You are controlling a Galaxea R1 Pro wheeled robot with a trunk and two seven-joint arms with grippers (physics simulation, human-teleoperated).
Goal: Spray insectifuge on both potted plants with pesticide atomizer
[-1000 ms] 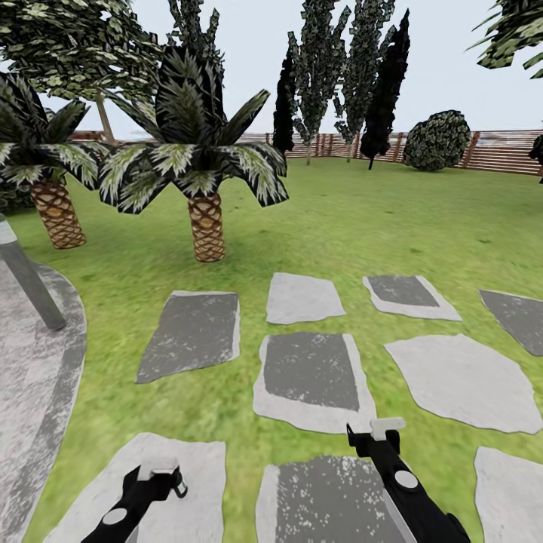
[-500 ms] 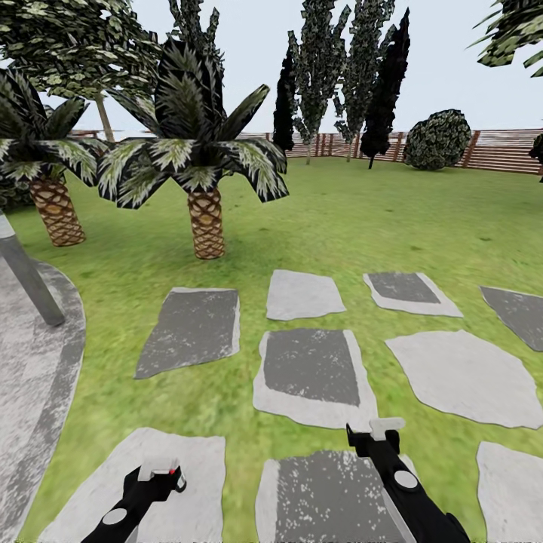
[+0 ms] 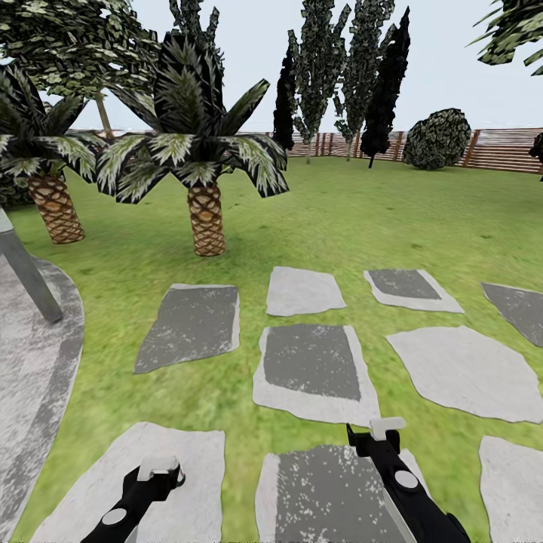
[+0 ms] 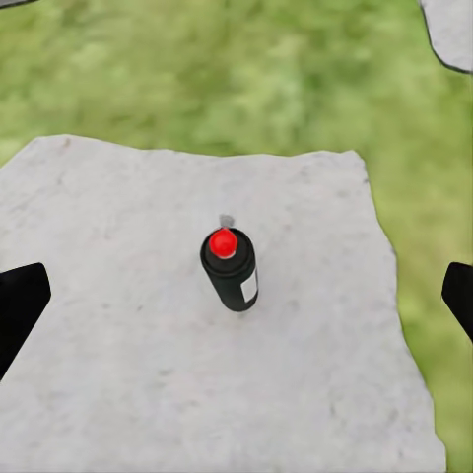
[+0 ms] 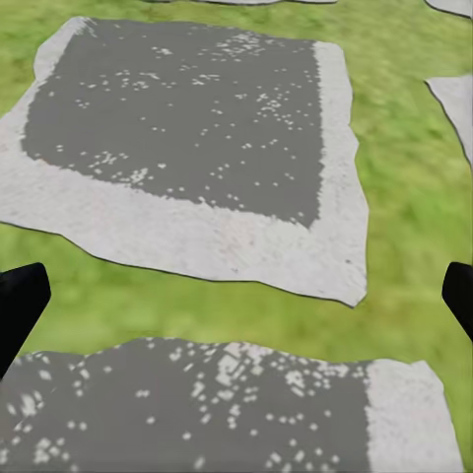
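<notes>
Head view: the left gripper (image 3: 160,473) is held low over a pale slab (image 3: 151,452) among the stepping stones (image 3: 309,369). The right gripper (image 3: 383,434) is held over a darker stone nearby. Lawn (image 3: 362,219), 2 palms (image 3: 204,166), a wooden fence (image 3: 498,151), a grey post (image 3: 26,275) and the patio edge (image 3: 38,377) are laid out around them. From here it cannot be told how wide either gripper is parted.

Left wrist view: the pesticide atomizer (image 4: 231,271) is seen standing upright on the pale slab, dark-bodied, with a white label and a red top. The 2 fingers (image 4: 20,305) are spread wide to either side of it, well apart from it. Nothing is gripped. This close view supplies the bottle's place and the finger spread, which the head view leaves unsettled.

Right wrist view: the right fingers (image 5: 20,305) are likewise spread wide and nothing is held between them, with stone and grass beneath.

The task is judged barely begun. The left hand is lined up above the bottle, but the grasp is not yet made. Lifting, finding both potted plants and spraying them are all left to do.
</notes>
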